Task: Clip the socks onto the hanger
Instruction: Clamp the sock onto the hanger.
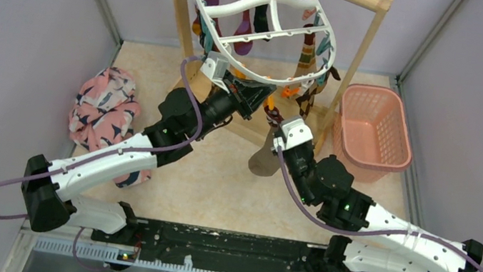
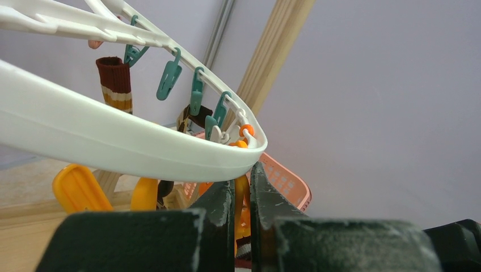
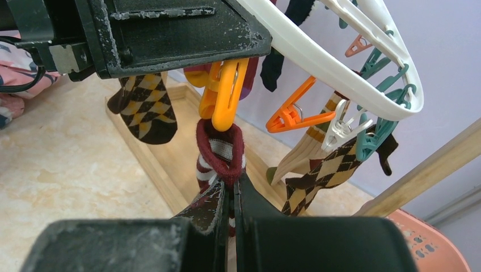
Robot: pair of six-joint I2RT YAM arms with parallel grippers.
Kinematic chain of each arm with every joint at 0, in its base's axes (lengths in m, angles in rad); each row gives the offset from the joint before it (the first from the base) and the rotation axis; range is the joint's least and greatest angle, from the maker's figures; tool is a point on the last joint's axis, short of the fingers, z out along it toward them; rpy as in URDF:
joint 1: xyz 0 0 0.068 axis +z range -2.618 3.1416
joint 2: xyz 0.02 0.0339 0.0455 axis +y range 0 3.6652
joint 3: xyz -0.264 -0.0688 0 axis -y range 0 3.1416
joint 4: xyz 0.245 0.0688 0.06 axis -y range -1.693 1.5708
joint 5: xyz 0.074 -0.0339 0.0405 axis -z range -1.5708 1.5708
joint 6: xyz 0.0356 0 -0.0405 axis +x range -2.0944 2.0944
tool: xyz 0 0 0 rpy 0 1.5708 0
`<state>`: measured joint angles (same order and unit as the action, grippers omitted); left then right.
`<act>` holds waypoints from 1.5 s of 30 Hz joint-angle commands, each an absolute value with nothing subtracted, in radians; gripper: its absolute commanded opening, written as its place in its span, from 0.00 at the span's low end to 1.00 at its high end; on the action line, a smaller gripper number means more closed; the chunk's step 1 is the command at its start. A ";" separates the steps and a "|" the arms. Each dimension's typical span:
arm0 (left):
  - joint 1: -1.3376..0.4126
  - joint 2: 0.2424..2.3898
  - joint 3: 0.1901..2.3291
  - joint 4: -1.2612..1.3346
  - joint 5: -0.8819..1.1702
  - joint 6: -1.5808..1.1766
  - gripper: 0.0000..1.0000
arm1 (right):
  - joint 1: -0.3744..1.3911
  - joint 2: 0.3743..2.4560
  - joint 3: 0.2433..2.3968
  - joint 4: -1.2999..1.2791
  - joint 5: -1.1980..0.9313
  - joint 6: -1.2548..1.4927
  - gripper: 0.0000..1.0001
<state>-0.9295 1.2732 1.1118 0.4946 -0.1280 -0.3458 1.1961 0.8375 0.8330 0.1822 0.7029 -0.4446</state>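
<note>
While left claw squeezes an orange clip (apparently), right claw pinches maroon sock

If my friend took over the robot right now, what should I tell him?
Left gripper: shut on an orange clip under the hanger.
Right gripper: shut on a maroon striped sock, its cuff raised to that clip's tip.
Done: several socks already hang from the clips.
Left: unclear whether the clip bites the cuff yet; get it clipped, then release both.
</note>
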 commanded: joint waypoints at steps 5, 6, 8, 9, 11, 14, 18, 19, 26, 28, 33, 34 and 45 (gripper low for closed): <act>-0.919 1.260 1.116 0.477 -0.139 -0.331 0.00 | 1.207 0.811 0.866 0.189 0.713 -0.426 0.00; -0.919 1.260 1.120 0.477 -0.133 -0.329 0.00 | 1.207 0.808 0.864 0.188 0.715 -0.424 0.00; -0.919 1.257 1.125 0.473 -0.127 -0.328 0.00 | 1.207 0.802 0.863 0.184 0.715 -0.421 0.00; -0.920 1.256 1.125 0.472 -0.129 -0.328 0.00 | 1.207 0.796 0.864 0.183 0.715 -0.420 0.00; -0.919 1.254 1.124 0.472 -0.129 -0.328 0.00 | 1.207 0.788 0.865 0.178 0.716 -0.422 0.00; -0.919 1.253 1.124 0.472 -0.130 -0.330 0.00 | 1.207 0.782 0.871 0.168 0.716 -0.421 0.00; -0.919 1.251 1.125 0.474 -0.128 -0.331 0.00 | 1.207 0.782 0.867 0.163 0.709 -0.409 0.00; -0.919 1.251 1.124 0.474 -0.127 -0.332 0.00 | 1.207 0.783 0.867 0.161 0.706 -0.405 0.00; -0.919 1.257 1.115 0.474 -0.119 -0.348 0.00 | 1.207 0.798 0.871 0.165 0.678 -0.385 0.00; -0.919 1.261 1.116 0.474 -0.118 -0.348 0.00 | 1.207 0.808 0.879 0.170 0.666 -0.383 0.00; -0.919 1.260 1.109 0.474 -0.120 -0.350 0.00 | 1.207 0.822 0.903 0.188 0.657 -0.407 0.00; -0.919 1.260 1.109 0.474 -0.118 -0.351 0.00 | 1.207 0.826 0.909 0.191 0.656 -0.413 0.00; -0.919 1.259 1.099 0.476 -0.116 -0.351 0.00 | 1.207 0.838 0.950 0.204 0.663 -0.477 0.00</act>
<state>-0.9268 1.2732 1.1118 0.4950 -0.1181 -0.3481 1.1961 0.8406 0.8867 0.1520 0.6643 -0.4416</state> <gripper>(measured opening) 0.074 0.012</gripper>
